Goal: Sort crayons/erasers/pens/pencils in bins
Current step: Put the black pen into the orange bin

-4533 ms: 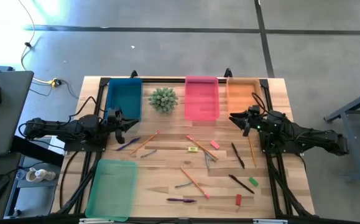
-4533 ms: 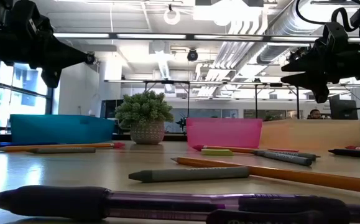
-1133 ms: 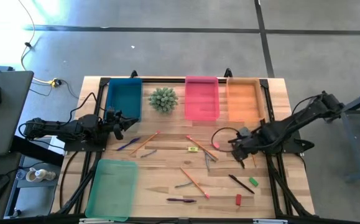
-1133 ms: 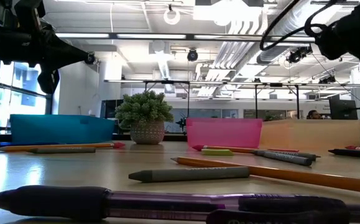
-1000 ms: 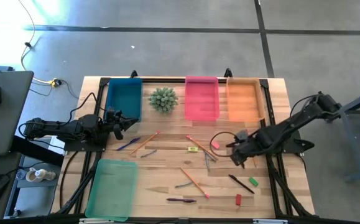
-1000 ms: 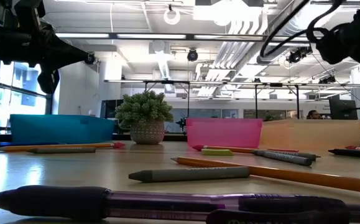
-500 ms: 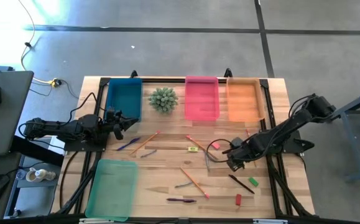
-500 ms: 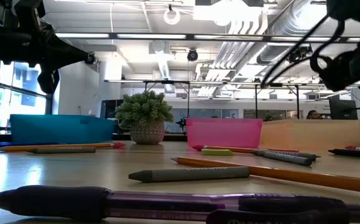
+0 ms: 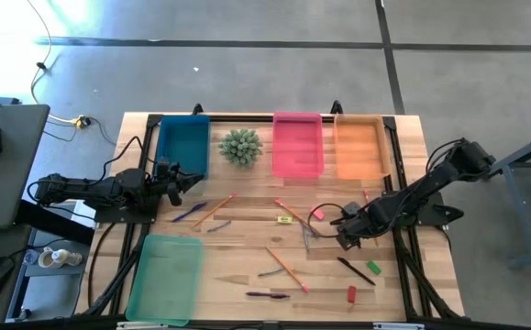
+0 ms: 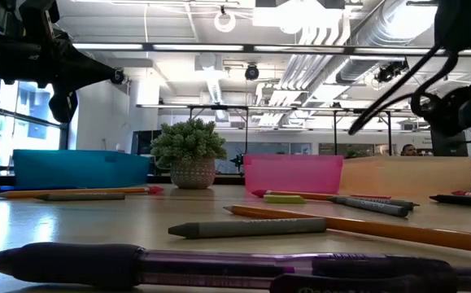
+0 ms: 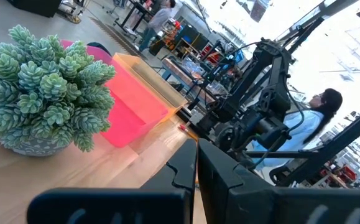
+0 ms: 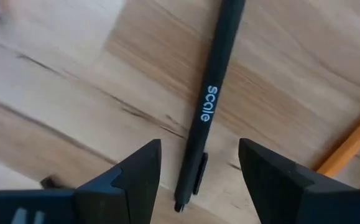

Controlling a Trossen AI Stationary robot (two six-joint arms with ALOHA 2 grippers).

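Two arms are at this table, and only the right one is down among the clutter. Nearest the front edge lie a dark purple pen [image 9: 267, 295] and a red eraser [image 9: 352, 293], with the light green bin [image 9: 165, 278] off at the front left corner. A little farther in, an orange pencil [image 9: 286, 269] crosses the boards near a grey crayon [image 9: 272, 272]. The right gripper [image 9: 347, 237] hangs low over a black pen [image 12: 207, 102], its fingers [image 12: 137, 172] spread apart with the pen lying on the wood between them, not touched. A green eraser [image 9: 373, 268] sits just in front of it. The left gripper [image 9: 181, 182] waits at the table's left side beside the blue bin [image 9: 183, 143], its fingers pressed together. At the far edge stand the plant [image 9: 240, 147], the pink bin [image 9: 297, 144] and the orange bin [image 9: 358, 147].
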